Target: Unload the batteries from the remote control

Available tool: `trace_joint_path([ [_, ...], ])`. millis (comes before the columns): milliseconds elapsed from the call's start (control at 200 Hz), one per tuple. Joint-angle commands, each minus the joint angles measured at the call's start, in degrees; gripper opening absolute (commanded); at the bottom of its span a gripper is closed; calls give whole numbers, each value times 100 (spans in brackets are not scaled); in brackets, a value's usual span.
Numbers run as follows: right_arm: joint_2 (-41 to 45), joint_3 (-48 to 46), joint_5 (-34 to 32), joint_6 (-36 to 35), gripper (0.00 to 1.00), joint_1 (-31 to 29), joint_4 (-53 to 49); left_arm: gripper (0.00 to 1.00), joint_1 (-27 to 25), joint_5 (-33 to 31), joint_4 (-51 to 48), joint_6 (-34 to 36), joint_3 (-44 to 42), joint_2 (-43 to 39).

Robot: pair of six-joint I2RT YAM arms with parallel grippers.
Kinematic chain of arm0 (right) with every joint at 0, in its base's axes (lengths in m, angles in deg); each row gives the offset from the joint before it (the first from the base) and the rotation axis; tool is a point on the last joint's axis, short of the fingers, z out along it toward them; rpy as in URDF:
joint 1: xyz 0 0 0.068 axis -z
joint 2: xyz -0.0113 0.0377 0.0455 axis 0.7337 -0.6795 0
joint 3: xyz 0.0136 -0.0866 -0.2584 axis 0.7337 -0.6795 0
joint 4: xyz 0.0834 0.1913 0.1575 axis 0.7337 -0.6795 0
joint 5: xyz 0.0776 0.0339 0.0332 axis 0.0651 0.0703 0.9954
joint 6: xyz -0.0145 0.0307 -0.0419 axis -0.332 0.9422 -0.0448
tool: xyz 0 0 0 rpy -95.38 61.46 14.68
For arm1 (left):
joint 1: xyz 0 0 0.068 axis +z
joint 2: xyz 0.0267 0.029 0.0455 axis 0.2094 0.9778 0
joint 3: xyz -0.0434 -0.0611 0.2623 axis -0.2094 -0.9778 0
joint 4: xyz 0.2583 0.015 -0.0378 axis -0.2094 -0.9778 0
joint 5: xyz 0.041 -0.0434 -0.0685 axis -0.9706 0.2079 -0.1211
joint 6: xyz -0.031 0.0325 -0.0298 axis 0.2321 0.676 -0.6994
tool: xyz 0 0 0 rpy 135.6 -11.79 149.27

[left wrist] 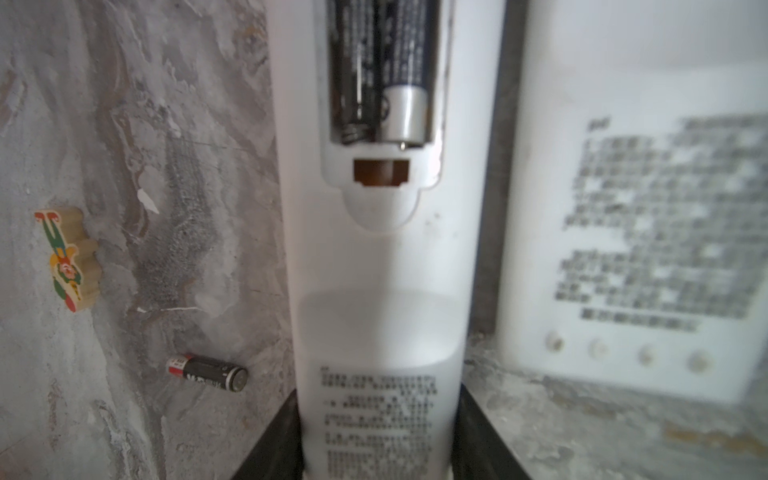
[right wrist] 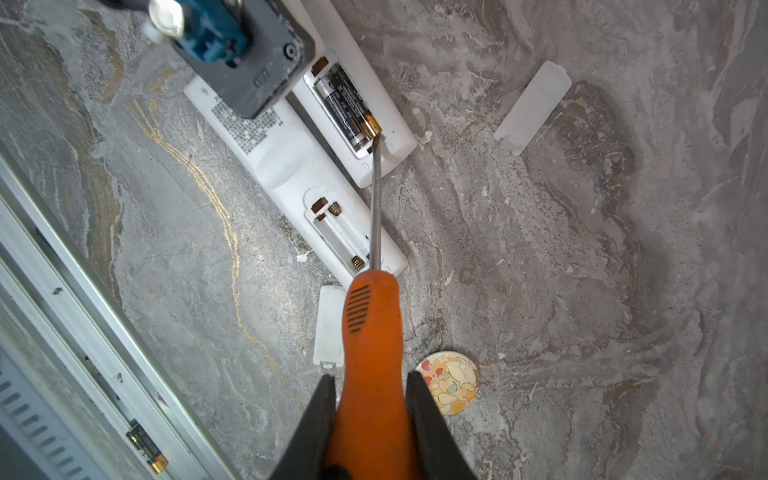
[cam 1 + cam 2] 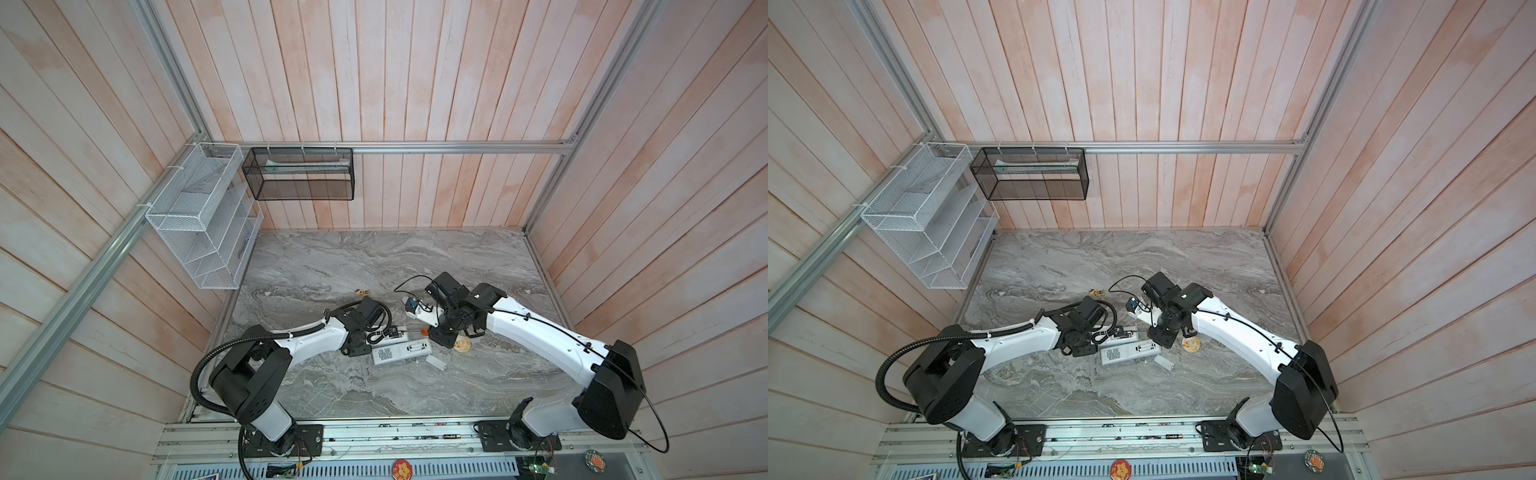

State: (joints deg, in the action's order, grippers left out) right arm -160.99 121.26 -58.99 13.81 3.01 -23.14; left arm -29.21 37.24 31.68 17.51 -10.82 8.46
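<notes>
A slim white remote control point(image 1: 382, 270) lies back-up with its compartment open and two black batteries point(image 1: 374, 75) side by side inside. My left gripper point(image 1: 380, 399) is shut on this remote's lower end. My right gripper point(image 2: 372, 378) is shut on the orange handle of a screwdriver point(image 2: 370, 332). The screwdriver's blade tip touches the gold end of a battery point(image 2: 370, 124) in that remote point(image 2: 386, 137). A wider white remote point(image 2: 286, 166) lies alongside with an empty compartment. One loose battery point(image 1: 208, 372) rests on the table. In both top views the two grippers point(image 3: 370, 347) point(image 3: 436, 336) meet over the remotes point(image 3: 1129, 352).
Two white battery covers point(image 2: 532, 108) point(image 2: 330, 328) lie on the marble table. A round cartoon badge point(image 2: 451, 382) sits beside my right fingers, and a small wooden toy point(image 1: 68, 257) lies past the loose battery. Another cell point(image 2: 147, 451) sits in the front aluminium rail. Wire baskets point(image 3: 199, 216) hang on the left wall.
</notes>
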Motion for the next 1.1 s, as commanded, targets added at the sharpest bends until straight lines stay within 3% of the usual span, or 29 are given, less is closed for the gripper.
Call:
trace_joint_path([
  [0,-205,22,-118,10,0,-82,-324,0,-36,58,52,82,-25,-200],
  [1095,-224,-164,217,-81,0,-99,-203,0,-45,49,95,81,-40,-178],
])
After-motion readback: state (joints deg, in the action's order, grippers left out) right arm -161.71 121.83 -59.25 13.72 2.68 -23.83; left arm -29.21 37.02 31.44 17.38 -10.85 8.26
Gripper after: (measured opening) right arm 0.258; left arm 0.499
